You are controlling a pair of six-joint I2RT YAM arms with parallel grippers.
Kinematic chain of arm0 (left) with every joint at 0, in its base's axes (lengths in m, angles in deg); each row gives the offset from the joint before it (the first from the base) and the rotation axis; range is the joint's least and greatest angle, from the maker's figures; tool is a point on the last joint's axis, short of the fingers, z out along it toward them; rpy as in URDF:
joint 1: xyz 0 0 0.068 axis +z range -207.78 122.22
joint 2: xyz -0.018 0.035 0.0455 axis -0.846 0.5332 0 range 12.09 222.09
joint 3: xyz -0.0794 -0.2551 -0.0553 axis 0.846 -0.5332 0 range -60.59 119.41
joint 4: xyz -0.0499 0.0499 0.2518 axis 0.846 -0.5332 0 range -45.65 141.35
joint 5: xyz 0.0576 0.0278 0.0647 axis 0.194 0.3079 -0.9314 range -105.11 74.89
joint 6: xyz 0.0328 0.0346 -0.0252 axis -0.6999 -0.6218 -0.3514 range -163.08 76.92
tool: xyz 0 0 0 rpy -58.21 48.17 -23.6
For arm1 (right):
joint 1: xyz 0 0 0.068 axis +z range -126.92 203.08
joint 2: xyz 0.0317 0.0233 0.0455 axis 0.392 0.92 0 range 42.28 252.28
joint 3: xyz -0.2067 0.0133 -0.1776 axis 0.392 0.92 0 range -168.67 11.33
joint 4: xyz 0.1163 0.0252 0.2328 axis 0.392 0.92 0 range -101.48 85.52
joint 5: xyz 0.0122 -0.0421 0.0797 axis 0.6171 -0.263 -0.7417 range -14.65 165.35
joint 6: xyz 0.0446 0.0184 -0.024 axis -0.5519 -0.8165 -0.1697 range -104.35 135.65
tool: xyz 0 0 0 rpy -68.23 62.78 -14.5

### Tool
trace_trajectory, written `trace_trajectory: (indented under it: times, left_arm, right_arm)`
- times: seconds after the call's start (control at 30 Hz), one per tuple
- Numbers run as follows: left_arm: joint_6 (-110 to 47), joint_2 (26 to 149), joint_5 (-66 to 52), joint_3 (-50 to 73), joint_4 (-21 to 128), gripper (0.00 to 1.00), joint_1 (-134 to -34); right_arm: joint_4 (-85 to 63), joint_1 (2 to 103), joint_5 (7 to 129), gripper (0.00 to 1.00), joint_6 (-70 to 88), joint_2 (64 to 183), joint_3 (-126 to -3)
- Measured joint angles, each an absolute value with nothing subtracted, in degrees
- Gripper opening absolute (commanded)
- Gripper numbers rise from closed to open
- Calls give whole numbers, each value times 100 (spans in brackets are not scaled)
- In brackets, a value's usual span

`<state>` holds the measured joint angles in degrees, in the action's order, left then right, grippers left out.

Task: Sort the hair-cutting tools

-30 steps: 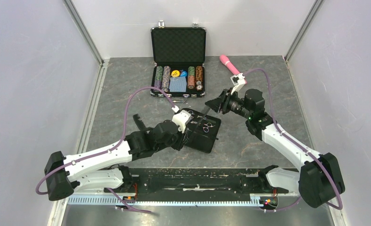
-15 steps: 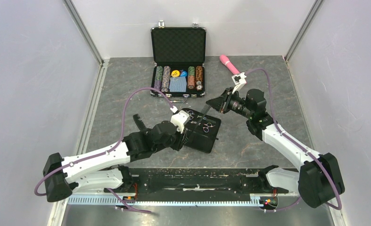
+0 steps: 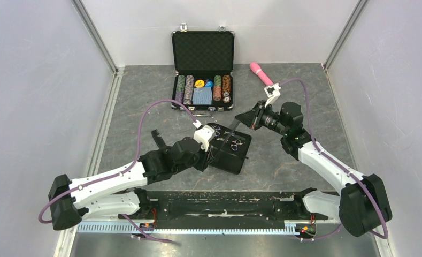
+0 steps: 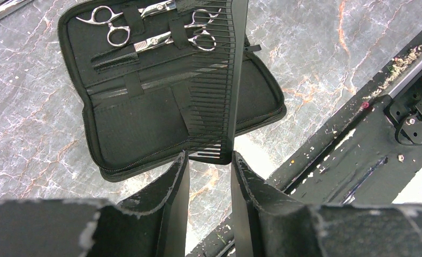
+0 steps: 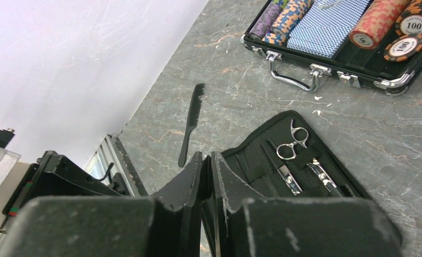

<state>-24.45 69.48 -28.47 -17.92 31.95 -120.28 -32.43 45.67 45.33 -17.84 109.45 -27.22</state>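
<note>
A long black comb (image 4: 219, 80) hangs slanted over the open black pouch (image 4: 144, 118), spanning both grippers. My left gripper (image 4: 209, 158) is shut across the comb's near end, its fingertips touching both edges. My right gripper (image 5: 208, 158) is shut on the comb's far end, which shows as a thin dark strip between its fingers. From above, this comb (image 3: 227, 136) runs from the right gripper (image 3: 239, 120) down to the left gripper (image 3: 211, 152). Silver scissors (image 4: 112, 24) (image 5: 291, 144) sit strapped in the pouch. A second comb (image 5: 191, 120) (image 3: 158, 138) lies flat on the table, left of the pouch.
An open poker-chip case (image 3: 203, 69) stands at the back centre. The pink wand (image 3: 261, 73) lies to its right. A black rail (image 3: 224, 206) runs along the near table edge. Grey walls close in the left and right sides.
My right gripper has closed on the comb's far end and edged slightly back. The left gripper and the pouch have stayed put.
</note>
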Motion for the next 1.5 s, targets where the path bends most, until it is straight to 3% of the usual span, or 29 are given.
trace_trajectory:
  times: [0.03,0.17,0.37,0.53,0.73,0.8,1.07,1.5]
  left_arm:
    - [-2445,6948,-2849,-1794,3195,41,-12028]
    - [-2449,6987,-2884,-1794,3217,70,-12028]
    - [-2375,6990,-3365,-1818,3182,77,-12039]
    - [-2134,7123,-3846,-1809,2985,77,-11853]
    - [-1612,7971,-3829,-1641,2469,75,-10629]
    - [-1439,8286,-3719,-1582,2371,71,-10245]
    - [-1004,9134,-3072,-1501,2331,40,-9987]
    - [-615,8930,-2108,-1938,2364,36,-9991]
  right_arm:
    - [-3254,4567,4522,0,-1813,10943,-2722]
    - [-3300,4556,4528,0,-1828,10906,-2708]
    - [-3326,4383,4760,0,-1824,10596,-2350]
    - [-3330,4261,5263,0,-1863,10108,-1852]
    - [-3448,4209,5947,0,-2112,9400,-1089]
    - [-3527,4202,6124,0,-2259,9192,-816]
    - [-3885,4202,6675,0,-2991,8687,61]
    - [-4008,4202,7503,0,-3957,7907,1071]
